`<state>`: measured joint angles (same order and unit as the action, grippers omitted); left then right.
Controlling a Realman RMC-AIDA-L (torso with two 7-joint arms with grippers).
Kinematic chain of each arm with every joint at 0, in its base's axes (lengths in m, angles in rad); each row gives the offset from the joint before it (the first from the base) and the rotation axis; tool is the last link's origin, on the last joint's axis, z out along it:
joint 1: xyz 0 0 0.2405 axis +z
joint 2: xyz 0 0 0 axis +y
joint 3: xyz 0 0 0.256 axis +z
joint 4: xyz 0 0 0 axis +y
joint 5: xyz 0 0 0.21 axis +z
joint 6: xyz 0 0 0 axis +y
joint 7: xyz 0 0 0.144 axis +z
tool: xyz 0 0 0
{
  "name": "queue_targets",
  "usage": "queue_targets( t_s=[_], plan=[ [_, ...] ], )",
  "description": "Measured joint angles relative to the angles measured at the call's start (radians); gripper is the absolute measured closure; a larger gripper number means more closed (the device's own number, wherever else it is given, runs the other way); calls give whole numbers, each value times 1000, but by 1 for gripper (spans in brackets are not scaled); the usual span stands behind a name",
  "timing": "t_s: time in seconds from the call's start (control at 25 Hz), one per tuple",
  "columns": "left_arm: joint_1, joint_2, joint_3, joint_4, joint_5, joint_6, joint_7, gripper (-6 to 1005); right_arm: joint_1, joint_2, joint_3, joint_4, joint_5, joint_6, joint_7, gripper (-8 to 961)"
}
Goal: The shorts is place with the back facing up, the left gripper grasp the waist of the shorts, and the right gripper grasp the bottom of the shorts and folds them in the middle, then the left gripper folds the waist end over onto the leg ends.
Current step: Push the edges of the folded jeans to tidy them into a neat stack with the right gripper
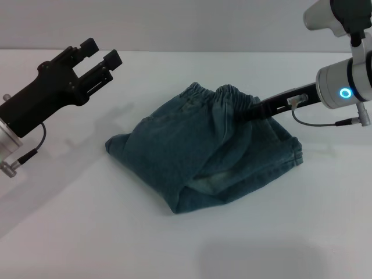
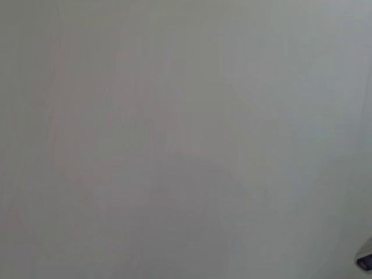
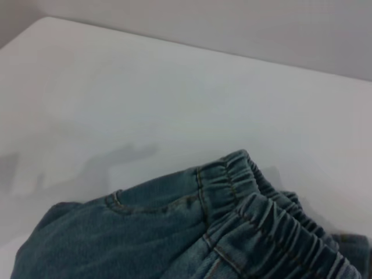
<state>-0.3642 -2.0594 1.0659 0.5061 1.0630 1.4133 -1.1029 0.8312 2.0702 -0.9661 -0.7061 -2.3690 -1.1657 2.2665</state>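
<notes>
Shorts (image 1: 209, 148) lay rumpled; your right tool (image 1: 254, 110) was part open at the waistband at 2 o'clock, left tool (image 1: 96, 55) wide, waist-over fold pending.

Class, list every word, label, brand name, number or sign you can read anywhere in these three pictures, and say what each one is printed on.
None can be read in any view.
Shorts: no tag, patch or print shows on the denim or its elastic waistband.
Left gripper and right gripper: black housings, no lettering visible.
Right arm: a glowing blue ring light, a lamp rather than a sign.
Table: plain white, unmarked.
</notes>
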Motion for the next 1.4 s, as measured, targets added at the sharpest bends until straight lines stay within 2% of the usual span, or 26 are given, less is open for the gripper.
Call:
queue_targets(
  t_s=[0.48,0.92,1.0,1.2,1.4],
  plan=[
    [14,1,-1,0,0,1,0,313,-28,2,-30,7,1,35,-1,429],
    [19,1,-1,0,-1,2,-2,313,-35,4,-97,5,1,89,-1,868],
    [19,1,-1,0,-1,2,-2,313,-37,5,-101,1,1,97,-1,911],
    [19,1,-7,0,-2,3,-1,313,-46,5,-101,-9,51,95,-41,912],
    [19,1,-14,0,-2,3,-1,313,-108,5,-145,-92,179,56,-90,913]
  ],
)
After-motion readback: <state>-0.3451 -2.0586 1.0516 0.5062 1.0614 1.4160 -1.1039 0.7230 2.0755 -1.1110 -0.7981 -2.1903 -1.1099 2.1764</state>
